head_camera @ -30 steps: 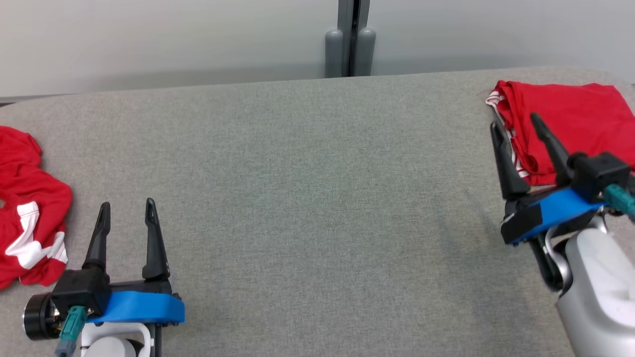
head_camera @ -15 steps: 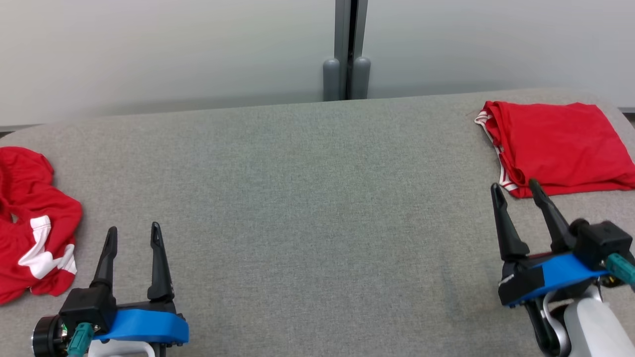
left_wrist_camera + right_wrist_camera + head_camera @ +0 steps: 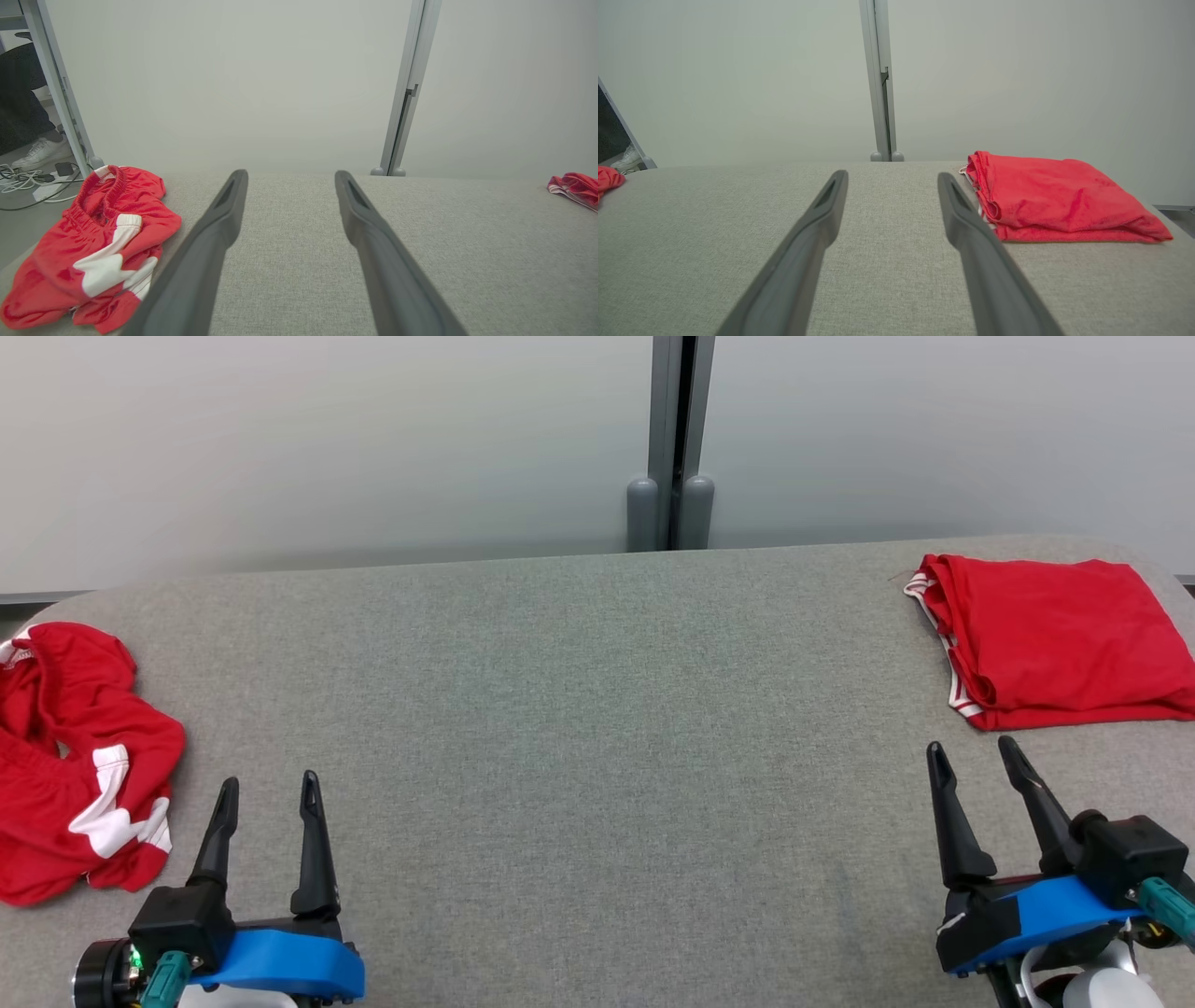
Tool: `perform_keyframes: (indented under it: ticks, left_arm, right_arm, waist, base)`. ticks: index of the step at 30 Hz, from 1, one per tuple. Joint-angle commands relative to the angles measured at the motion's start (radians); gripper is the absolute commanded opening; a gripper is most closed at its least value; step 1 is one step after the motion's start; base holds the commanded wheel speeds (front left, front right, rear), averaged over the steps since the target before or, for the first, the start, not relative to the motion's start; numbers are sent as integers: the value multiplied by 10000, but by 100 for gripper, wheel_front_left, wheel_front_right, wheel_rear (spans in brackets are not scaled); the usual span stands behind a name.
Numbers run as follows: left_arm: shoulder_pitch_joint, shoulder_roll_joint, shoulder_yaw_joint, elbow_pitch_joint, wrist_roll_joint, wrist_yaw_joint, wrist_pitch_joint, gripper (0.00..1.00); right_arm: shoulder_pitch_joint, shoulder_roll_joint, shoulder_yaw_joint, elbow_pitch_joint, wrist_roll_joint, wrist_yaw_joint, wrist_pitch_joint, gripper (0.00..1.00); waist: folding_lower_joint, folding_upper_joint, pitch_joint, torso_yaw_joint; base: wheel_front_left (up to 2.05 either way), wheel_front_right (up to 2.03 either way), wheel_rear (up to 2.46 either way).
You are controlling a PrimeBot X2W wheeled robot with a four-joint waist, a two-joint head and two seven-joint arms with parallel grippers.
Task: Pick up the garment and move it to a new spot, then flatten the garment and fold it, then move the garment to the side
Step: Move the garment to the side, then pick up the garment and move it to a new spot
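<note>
At left on table [image 3: 597,709], white-marked garment [image 3: 75,775]

The grey fabric tabletop [image 3: 597,709] is lit evenly by soft, diffuse light; only faint shadows are cast. Detail is rendered sharply; the grey metal post [image 3: 402,116] is shown tilted in the wrist views.

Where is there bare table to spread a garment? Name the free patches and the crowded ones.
Free: the whole middle of the grey table, between the crumpled red garment at the left end and the folded red garment at the right end. Crowded: both ends, and the near corners, where the open left gripper and right gripper sit.
</note>
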Motion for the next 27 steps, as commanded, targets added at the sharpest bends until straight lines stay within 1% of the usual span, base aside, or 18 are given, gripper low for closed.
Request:
perform_keyframes:
  ticks: [1,8,16,21,27]
  left_arm:
    - [100,32,-28,-56,-2,74,23,100]
    - [-81,106,-37,89,-57,-19,-24,100]
    - [-167,183,-37,122,-93,45,-53,100]
    - [-131,177,-42,-4,-71,147,0,100]
    - [-184,244,8,-170,-123,244,60,100]
  right_arm:
    - [143,70,-53,-129,-77,2,68,100]
    - [232,143,-152,-213,-158,2,178,100]
    - [217,190,-161,-176,-217,2,256,100]
    - [175,219,-106,-152,-252,2,285,100]
    - [65,250,-21,-120,-229,2,262,100]
  waist:
    - [0,-1,-7,6]
    - [0,-1,6,95]
    - [0,-1,48,250]
    - [0,-1,79,414]
    - [0,-1,225,843]
  base:
    - [0,0,0]
    - [0,0,0]
    - [0,0,0]
    - [0,0,0]
    - [0,0,0]
